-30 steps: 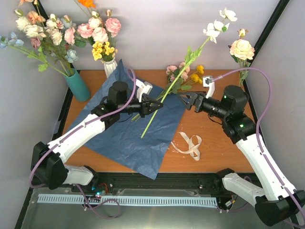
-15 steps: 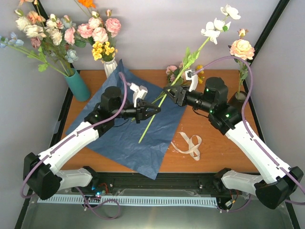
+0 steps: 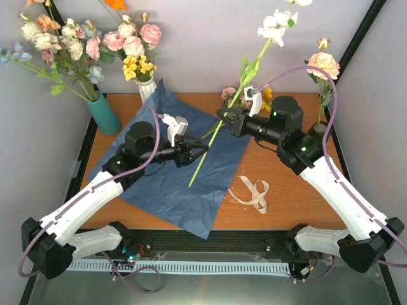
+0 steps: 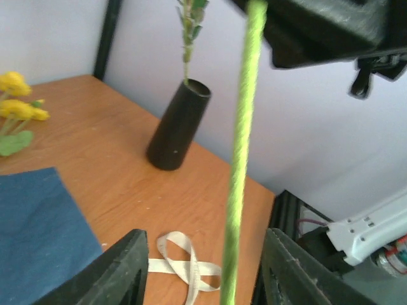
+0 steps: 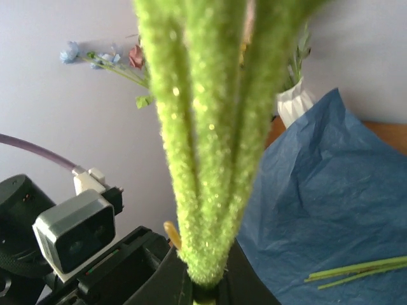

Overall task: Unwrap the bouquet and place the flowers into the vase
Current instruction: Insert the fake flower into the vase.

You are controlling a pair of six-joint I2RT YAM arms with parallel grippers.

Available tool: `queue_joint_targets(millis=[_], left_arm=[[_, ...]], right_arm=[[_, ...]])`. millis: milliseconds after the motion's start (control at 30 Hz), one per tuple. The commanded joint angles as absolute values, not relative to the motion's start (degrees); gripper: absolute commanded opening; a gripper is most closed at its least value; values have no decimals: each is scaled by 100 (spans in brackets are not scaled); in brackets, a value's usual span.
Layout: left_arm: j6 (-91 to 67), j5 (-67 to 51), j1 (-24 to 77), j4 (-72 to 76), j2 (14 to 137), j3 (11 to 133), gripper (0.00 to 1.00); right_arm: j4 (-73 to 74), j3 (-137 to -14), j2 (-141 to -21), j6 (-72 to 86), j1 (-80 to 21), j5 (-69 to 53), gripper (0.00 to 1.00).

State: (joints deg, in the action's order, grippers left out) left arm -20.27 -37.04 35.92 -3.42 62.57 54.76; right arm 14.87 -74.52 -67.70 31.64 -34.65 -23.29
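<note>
Right jaws: pinching a fuzzy, thin green flower stem (image 3: 202,162), which slants above the counter (image 3: 280,213).
Left jaws: spread either side of it.
Vase (image 4: 178,126): dark, smooth, tapered, upright by the wall.
Paper (image 3: 165,190): crinkled blue sheet.

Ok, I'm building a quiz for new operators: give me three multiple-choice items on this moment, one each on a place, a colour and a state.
1. The ribbon lies: A on the bare table right of the paper; B on the paper; C off the table.
2. The paper is: A red; B dark blue; C white.
3. Around the stem, the left gripper is: A clamped shut; B out of view; C open.
Key: A, it rests on wood beside the sheet; B, plainly dark blue; C, both fingers stand clear of the stem.
</note>
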Motion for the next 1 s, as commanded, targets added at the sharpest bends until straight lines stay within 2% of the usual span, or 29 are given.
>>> queue_joint_targets(millis=[0,167,200,467,600,967], left_arm=[[-1684,-2558,3630,-858,5793,5342,62],[-1610,-1604,3625,-879,5255,4870,98],[-1567,-1436,3622,-1024,5187,4830,99],[-1510,35,3621,-1578,4710,4472,100],[-1540,128,3621,-1720,4394,4144,100],[-2154,-69,3620,-1963,3750,3683,99]], right_arm=[[2034,-8062,-6779,2561,-3498,-1876,3],[2773,-8746,-6943,1855,-3497,-1228,3],[2924,-8911,-6975,1715,-3491,-1075,3],[4087,-10434,-7311,533,-3421,146,3],[4417,-10933,-7364,199,-3174,733,3],[5174,-12672,-7901,-426,-2365,1182,3]])
